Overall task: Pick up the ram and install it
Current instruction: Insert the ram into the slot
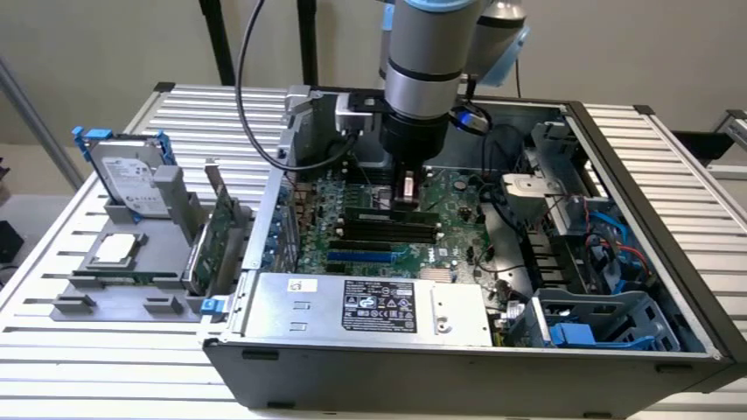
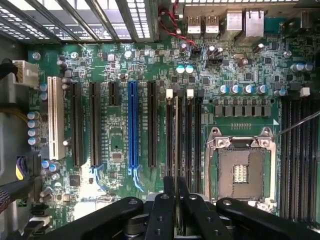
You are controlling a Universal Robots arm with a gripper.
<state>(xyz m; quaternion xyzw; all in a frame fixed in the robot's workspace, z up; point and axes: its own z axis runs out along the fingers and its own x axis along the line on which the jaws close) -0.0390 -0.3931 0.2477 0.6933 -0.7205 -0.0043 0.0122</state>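
Hard drive (image 1: 131, 175) and green card (image 1: 222, 238) stood on the grey rack on the worktop (image 1: 47, 262), open case (image 1: 467, 350) further right, pincer (image 1: 408, 194) lowered over the motherboard (image 2: 115, 70), closed edge-on upon the ram (image 2: 177, 150), ram held upright in the memory slots (image 2: 197, 130).

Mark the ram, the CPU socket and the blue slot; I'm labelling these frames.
ram (image 2: 177, 145): wrist view, its thin top edge.
CPU socket (image 2: 240, 172): wrist view, contact area in its middle.
blue slot (image 2: 132, 125): wrist view, mid-length of its body.
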